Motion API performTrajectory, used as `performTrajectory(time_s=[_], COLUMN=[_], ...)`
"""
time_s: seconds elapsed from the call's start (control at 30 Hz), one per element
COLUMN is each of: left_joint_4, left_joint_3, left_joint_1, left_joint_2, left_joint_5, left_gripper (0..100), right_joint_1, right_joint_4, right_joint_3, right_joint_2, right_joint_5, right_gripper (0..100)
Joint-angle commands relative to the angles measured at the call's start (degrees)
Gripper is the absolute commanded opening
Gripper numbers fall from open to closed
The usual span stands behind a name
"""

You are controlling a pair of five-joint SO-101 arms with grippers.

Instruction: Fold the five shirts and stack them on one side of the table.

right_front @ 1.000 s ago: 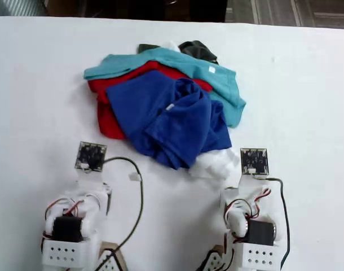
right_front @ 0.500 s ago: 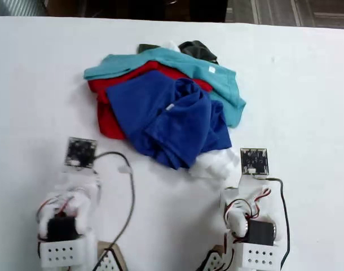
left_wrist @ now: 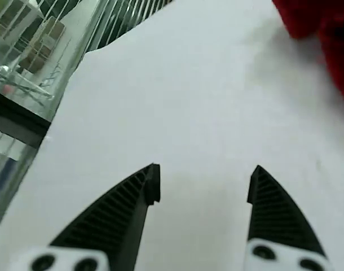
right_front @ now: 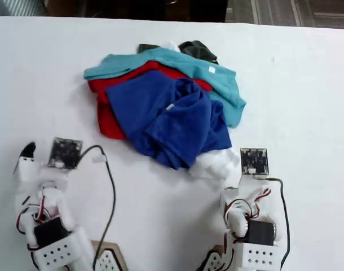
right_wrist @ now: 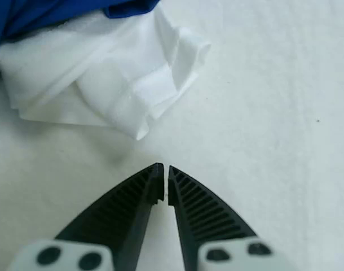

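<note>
A heap of shirts lies at the table's middle: a blue shirt on top, a red shirt and a teal shirt under it, a dark shirt at the back, a white shirt at the front right. My left gripper stands open over bare table, left of the heap, with the red shirt off to one side. In the high view the left arm sits at the front left. My right gripper is shut with nothing in it, just short of the white shirt.
The white table has free room on both sides of the heap. The left arm's black cable loops over the table between the two arms. The right arm sits at the front right. Beyond the table's left edge is a slatted railing.
The left arm has swung to the left, away from the heap, and its gripper now points toward the table's left side. The right arm and the shirts have not moved.
</note>
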Motion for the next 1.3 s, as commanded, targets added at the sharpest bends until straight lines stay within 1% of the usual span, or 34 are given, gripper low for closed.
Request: performTrajectory(time_s=[0.0, 0.07, 0.17, 0.27, 0.33, 0.4, 0.5, 0.57, 0.6, 0.7, 0.8, 0.87, 0.97, 1.0, 1.07, 1.27], left_joint_4=[-1.7, -0.8, -0.2, -0.4, -0.9, -1.5, -0.7, 2.8, 6.1, 18.6, 30.0, 36.1, 43.4, 45.4, 48.0, 48.4], left_joint_3=[-6.5, -11.5, -18.2, -23.4, -26.8, -30.4, -37.4, -44.9, -49.7, -67.2, -83.8, -93.4, -104.9, -108.4, -114.1, -127.9], left_joint_1=[5.5, 9.4, 14.6, 17.4, 17.8, 17.9, 19.0, 19.2, 19.2, 21.3, 24.2, 26.2, 29.7, 30.9, 32.7, 35.2], left_joint_2=[0.1, 0.2, 0.3, 2.8, 7.9, 15.7, 32.6, 45.8, 52.0, 69.0, 82.5, 90.1, 100.1, 103.5, 109.8, 129.8], left_joint_5=[12.7, 14.9, 14.9, 14.9, 14.9, 15.3, 16.1, 17.4, 17.8, 19.1, 24.2, 26.7, 28.0, 28.0, 28.0, 28.0], left_gripper=[27, 27, 27, 27, 27, 27, 27, 27, 27, 28, 28, 30, 39, 41, 43, 43], right_joint_1=[0.0, 0.0, 0.0, 0.0, 0.0, 0.0, 0.0, 0.0, 0.0, 0.0, 0.0, 0.0, 0.0, 0.0, 0.0, 0.0], right_joint_4=[-0.9, -0.9, -0.9, -0.9, -0.9, -0.9, -0.9, -0.9, -0.9, -0.9, -0.9, -0.9, -0.9, -0.9, -0.9, -0.9], right_joint_3=[0.5, 0.5, 0.5, 0.5, 0.5, 0.5, 0.5, 0.5, 0.5, 0.5, 0.5, 0.5, 0.5, 0.5, 0.5, 0.5], right_joint_2=[-0.6, -0.6, -0.6, -0.6, -0.6, -0.6, -0.6, -0.6, -0.6, -0.6, -0.6, -0.6, -0.6, -0.6, -0.6, -0.6], right_joint_5=[-0.5, -0.5, -0.5, -0.5, -0.5, -0.5, -0.5, -0.5, -0.5, -0.5, -0.5, -0.5, -0.5, -0.5, -0.5, -0.5], right_gripper=[2.2, 2.2, 2.2, 2.2, 2.2, 2.2, 2.2, 2.2, 2.2, 2.2, 2.2, 2.2, 2.2, 2.2, 2.2, 2.2])
